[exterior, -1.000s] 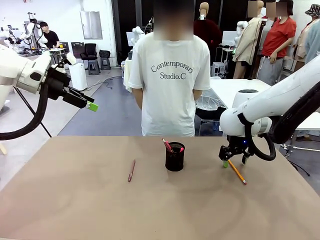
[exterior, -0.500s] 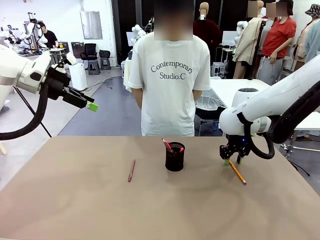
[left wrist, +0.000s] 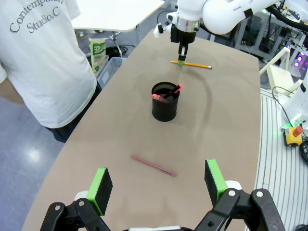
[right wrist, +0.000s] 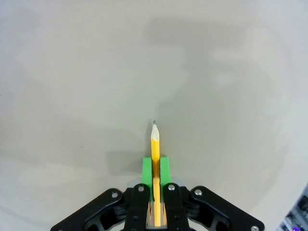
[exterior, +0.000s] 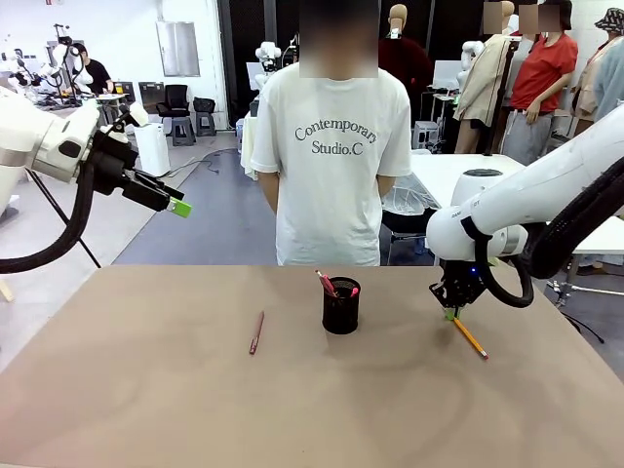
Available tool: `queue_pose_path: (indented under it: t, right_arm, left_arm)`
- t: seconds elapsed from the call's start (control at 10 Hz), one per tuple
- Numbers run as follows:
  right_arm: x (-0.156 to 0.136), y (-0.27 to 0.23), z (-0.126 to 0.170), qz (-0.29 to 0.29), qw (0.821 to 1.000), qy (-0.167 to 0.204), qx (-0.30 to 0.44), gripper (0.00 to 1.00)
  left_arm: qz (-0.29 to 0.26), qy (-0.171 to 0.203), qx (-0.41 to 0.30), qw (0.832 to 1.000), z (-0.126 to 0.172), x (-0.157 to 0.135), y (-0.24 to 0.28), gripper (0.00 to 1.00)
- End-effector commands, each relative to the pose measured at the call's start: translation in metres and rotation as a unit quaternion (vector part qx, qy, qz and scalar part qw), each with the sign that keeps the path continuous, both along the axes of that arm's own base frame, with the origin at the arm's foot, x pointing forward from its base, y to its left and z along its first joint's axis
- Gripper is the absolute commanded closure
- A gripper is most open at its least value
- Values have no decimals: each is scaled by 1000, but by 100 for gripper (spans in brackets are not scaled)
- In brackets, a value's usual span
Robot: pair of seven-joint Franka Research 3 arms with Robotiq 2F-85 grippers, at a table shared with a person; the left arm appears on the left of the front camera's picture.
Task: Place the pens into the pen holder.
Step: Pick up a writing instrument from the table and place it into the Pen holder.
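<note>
Since a second ago the right hand [exterior: 451,310] goes from spread to pinching the yellow pencil [exterior: 470,337]; pen holder [exterior: 341,306] well off to its side. Left wrist view: left hand [left wrist: 157,183] spread wide, reddish-brown pen [left wrist: 154,165] just ahead of it. Right wrist view: pads [right wrist: 165,171] clamp near the pointed end. It looks light, stiff and slick, so it might swivel.
</note>
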State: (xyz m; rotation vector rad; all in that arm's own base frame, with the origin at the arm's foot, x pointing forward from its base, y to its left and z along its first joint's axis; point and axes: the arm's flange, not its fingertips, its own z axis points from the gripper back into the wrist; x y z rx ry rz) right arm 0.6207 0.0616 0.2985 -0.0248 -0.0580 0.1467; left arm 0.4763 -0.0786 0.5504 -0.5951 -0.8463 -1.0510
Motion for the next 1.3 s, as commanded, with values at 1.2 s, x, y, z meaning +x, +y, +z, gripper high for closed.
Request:
queue_pose_path:
  t: [1.2]
  right_arm:
    - [-33,-15,145,202,853,-81,474,100]
  left_arm:
    - [2,0,0,1000,1,-2,2,0]
